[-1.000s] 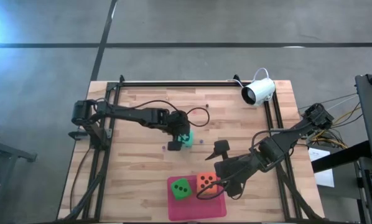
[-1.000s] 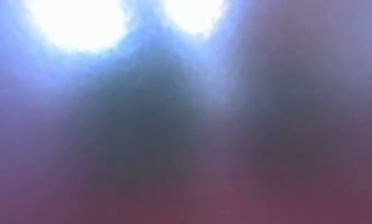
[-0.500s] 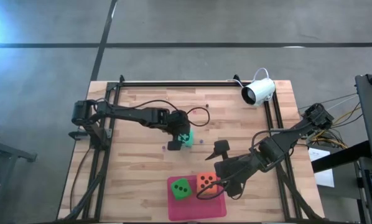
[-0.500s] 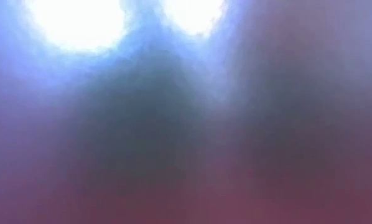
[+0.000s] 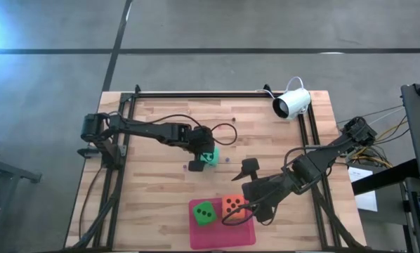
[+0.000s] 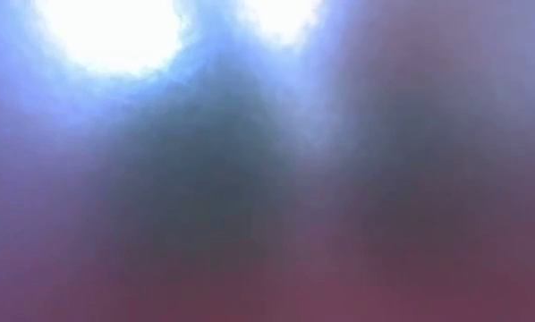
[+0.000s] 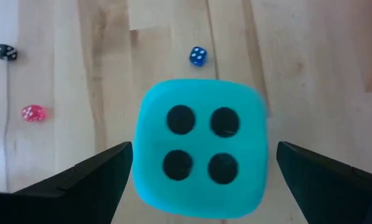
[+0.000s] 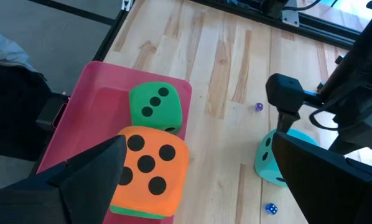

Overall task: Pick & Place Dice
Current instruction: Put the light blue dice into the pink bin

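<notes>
A teal die (image 7: 201,149), four pips toward the camera, rests on the wooden table (image 5: 161,190) left of centre. My left gripper (image 7: 204,146) is open and slants down over it, one finger on each side with a gap at both. A bright green die (image 8: 155,107) and an orange-red die (image 8: 150,169) sit on the pink mat (image 8: 93,106) at the near edge. A strip of green shows under the orange-red die's lower edge. My right gripper (image 8: 197,143) hangs open above the table, just right of the mat.
Tiny dice lie on the wood: blue (image 7: 198,56), pink (image 7: 32,113), black (image 7: 4,52) and purple (image 8: 258,107). A white camera (image 5: 292,103) stands at the far right corner. Black frame rails (image 5: 119,176) run along the table's sides. The low view shows only blur.
</notes>
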`<state>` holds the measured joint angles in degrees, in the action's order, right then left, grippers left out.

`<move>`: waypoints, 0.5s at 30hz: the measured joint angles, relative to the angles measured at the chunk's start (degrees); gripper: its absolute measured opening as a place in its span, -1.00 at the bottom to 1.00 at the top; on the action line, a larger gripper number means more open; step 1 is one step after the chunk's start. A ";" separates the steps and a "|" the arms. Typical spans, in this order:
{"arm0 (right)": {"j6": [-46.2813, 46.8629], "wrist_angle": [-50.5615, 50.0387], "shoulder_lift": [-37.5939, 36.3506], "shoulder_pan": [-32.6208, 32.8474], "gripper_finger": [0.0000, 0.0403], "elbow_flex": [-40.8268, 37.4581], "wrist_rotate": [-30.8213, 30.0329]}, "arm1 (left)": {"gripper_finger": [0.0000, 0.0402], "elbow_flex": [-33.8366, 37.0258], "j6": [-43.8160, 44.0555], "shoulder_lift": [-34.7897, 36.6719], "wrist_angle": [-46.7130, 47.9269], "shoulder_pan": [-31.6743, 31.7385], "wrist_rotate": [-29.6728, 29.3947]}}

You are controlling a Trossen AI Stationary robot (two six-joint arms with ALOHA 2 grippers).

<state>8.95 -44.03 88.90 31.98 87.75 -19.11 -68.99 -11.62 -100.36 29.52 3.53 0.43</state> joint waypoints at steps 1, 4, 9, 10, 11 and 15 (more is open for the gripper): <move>0.00 0.00 0.00 -0.01 0.99 -0.01 -0.02 | 0.99 0.00 0.00 -0.02 -0.01 0.03 0.00; 0.00 0.00 0.00 0.00 0.99 0.00 -0.01 | 0.99 0.00 0.00 -0.02 -0.13 0.02 0.02; 0.00 -0.03 0.00 0.01 0.99 -0.01 0.00 | 0.99 0.02 -0.16 -1.37 -0.64 0.00 0.29; 0.00 -0.06 0.00 -0.01 0.99 0.01 -0.02 | 0.99 0.02 -0.24 -1.64 -0.95 0.05 0.28; 0.00 0.00 0.00 -0.01 0.99 0.01 -0.02 | 0.99 0.02 -0.56 -1.83 -1.04 0.14 0.41; 0.00 0.01 0.00 0.01 0.99 0.01 0.00 | 0.99 -0.11 -0.68 -2.72 -1.68 0.26 0.48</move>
<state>8.95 -44.02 88.90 31.98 87.77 -19.11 -69.10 -12.29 -103.08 27.84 3.79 0.91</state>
